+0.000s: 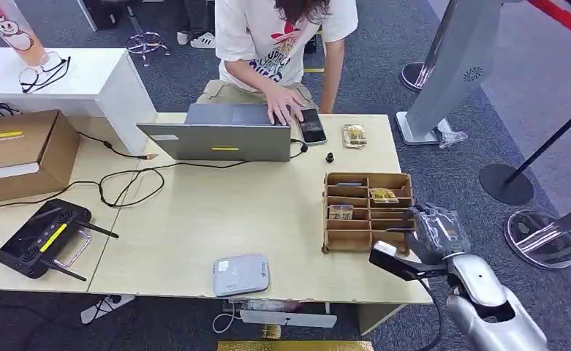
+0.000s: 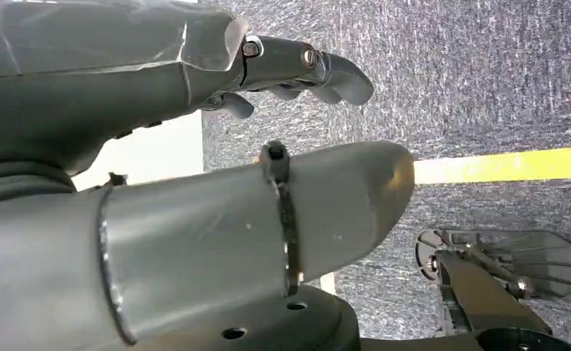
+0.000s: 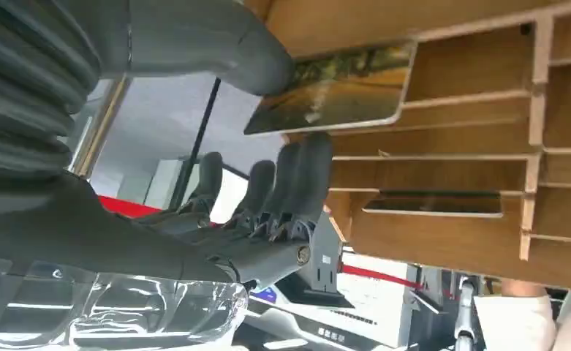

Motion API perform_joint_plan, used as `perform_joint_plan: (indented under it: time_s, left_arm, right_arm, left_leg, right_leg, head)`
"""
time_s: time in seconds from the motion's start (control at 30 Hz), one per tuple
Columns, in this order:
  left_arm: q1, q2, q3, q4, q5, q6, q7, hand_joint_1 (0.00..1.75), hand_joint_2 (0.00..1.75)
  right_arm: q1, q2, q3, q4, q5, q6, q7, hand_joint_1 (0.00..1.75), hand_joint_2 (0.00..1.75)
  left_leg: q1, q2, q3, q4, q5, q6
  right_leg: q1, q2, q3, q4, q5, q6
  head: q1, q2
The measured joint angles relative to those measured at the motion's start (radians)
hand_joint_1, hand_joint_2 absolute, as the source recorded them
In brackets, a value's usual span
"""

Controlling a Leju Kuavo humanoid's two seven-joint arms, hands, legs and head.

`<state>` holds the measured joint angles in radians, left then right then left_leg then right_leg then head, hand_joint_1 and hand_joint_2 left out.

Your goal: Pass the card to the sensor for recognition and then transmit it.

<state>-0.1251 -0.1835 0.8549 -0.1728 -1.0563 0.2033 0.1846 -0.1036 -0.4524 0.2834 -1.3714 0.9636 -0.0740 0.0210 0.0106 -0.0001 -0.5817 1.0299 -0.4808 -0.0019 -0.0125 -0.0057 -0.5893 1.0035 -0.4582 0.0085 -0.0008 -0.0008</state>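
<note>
Pinching card [image 3: 333, 91] w/ right hand [image 3: 194, 88] at wooden organizer [image 1: 367, 212] edge.

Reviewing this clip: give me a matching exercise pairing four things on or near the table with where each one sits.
Things:
1. card reader
2. phone
3. wooden organiser
4. cardboard box

Places:
A. far left of the table
B. near table edge, centre
C. beside the laptop, by the person's hand
D. right end of the table, next to the right robot hand

Pairs: 1-B, 2-C, 3-D, 4-A
</note>
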Motion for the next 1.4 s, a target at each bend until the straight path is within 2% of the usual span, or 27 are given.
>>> perform_joint_plan:
  time_s: [0.03, 0.07, 0.17, 0.77, 0.9, 1.03, 1.1, 1.4]
  left_arm:
    - [0.0, 0.0, 0.0, 0.0, 0.0, 0.0, 0.0, 0.0, 0.0]
    - [0.0, 0.0, 0.0, 0.0, 0.0, 0.0, -0.001, 0.0, 0.0]
    - [0.0, 0.0, 0.0, 0.0, 0.0, 0.0, -0.004, 0.0, 0.0]
    - [0.0, 0.0, 0.0, 0.0, -0.003, 0.001, -0.007, 0.0, 0.0]
    - [0.0, 0.0, 0.0, 0.0, -0.003, 0.0, -0.007, 0.0, 0.0]
    - [0.0, 0.0, 0.0, 0.0, -0.003, 0.0, -0.007, 0.0, 0.0]
    - [0.0, 0.002, 0.0, 0.0, -0.003, -0.001, -0.007, 0.0, 0.0]
    - [0.001, 0.003, 0.0, 0.0, -0.006, -0.004, -0.007, 0.0, 0.0]
  right_arm:
    - [0.002, -0.002, 0.0, 0.0, 0.0, 0.0, 0.001, 1.22, 1.75]
    - [0.003, -0.002, 0.0, 0.0, 0.001, 0.0, 0.002, 1.31, 1.75]
    - [0.006, -0.002, 0.0, 0.0, 0.001, 0.0, 0.003, 1.34, 1.75]
    - [0.014, -0.004, -0.01, -0.006, -0.003, 0.003, 0.013, 1.4, 1.75]
    - [0.01, -0.004, -0.012, -0.006, -0.046, 0.034, -0.004, 1.4, 1.75]
    - [0.009, -0.004, -0.012, -0.006, -0.048, 0.036, -0.005, 1.4, 1.75]
    - [-0.002, -0.005, -0.014, -0.005, -0.09, 0.064, -0.03, 1.41, 1.75]
    - [-0.036, -0.052, -0.018, -0.006, -0.198, 0.14, -0.074, 1.43, 1.75]
  left_leg:
    - [0.0, 0.0, 0.0, 0.0, 0.0, 0.0]
    - [0.0, 0.0, 0.0, 0.0, 0.0, 0.0]
    - [0.0, 0.0, 0.0, 0.0, 0.0, 0.0]
    - [0.0, 0.0, 0.0, 0.0, 0.0, 0.0]
    - [0.0, 0.0, 0.0, 0.0, 0.0, 0.0]
    - [0.0, 0.0, 0.0, 0.0, 0.0, 0.0]
    - [0.0, 0.0, 0.0, 0.0, 0.0, 0.0]
    - [0.0, 0.0, 0.0, 0.0, 0.0, 0.001]
  right_leg:
    - [0.0, 0.0, 0.0, 0.0, 0.0, 0.0]
    - [0.0, 0.0, 0.0, 0.0, 0.0, 0.0]
    - [0.0, 0.0, 0.0, 0.0, 0.0, 0.0]
    - [0.0, 0.0, 0.0, 0.0, 0.0, 0.0]
    - [0.0, 0.0, 0.0, 0.0, 0.0, 0.0]
    - [0.0, 0.0, 0.0, 0.0, 0.0, 0.0]
    - [0.0, 0.0, 0.0, 0.0, 0.0, 0.0]
    - [0.0, 0.0, 0.0, 0.0, 0.0, 0.0]
  head:
    - [0.0, 0.0]
    - [0.0, 0.0]
    - [0.0, 0.0]
    - [0.0, 0.0]
    - [0.0, 0.0]
    - [0.0, 0.0]
    - [0.0, 0.0]
    - [0.0, 0.0]
